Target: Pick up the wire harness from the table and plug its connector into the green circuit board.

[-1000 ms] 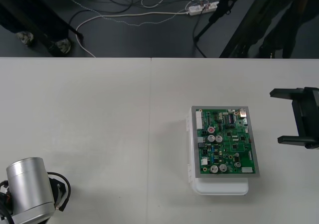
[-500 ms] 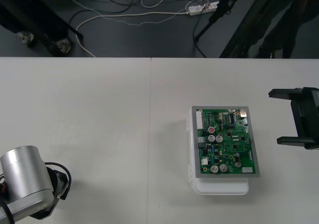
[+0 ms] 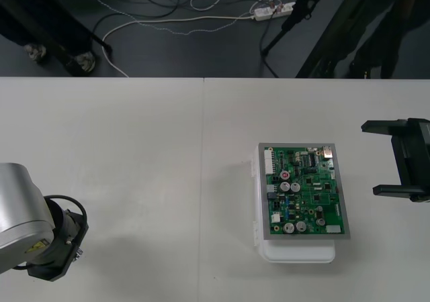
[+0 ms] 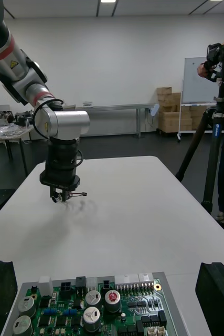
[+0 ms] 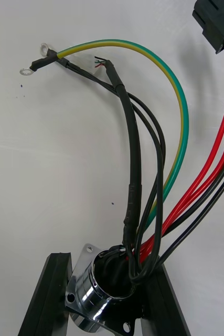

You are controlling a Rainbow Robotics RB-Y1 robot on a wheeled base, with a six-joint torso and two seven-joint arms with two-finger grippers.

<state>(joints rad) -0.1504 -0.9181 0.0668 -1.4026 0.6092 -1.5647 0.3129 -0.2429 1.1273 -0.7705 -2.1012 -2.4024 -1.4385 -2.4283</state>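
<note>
Your left arm (image 3: 27, 225) enters at the near left, its left gripper (image 5: 107, 300) pointing down with fingers (image 5: 50, 296) clamped on the socket (image 5: 89, 298) of the wire harness (image 5: 137, 157), while your right gripper (image 3: 388, 158) hangs at the far right, fingers spread wide.

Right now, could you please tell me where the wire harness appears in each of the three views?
Left wrist view: the wire harness, its round socket clamped in the left gripper, wires running out to the black plug.
Right wrist view: a small dark bundle under the left gripper, across the table beyond the green circuit board.
Front view: covered by the left arm, over the table's near-left part.
Shared landmark: the left gripper.
</note>
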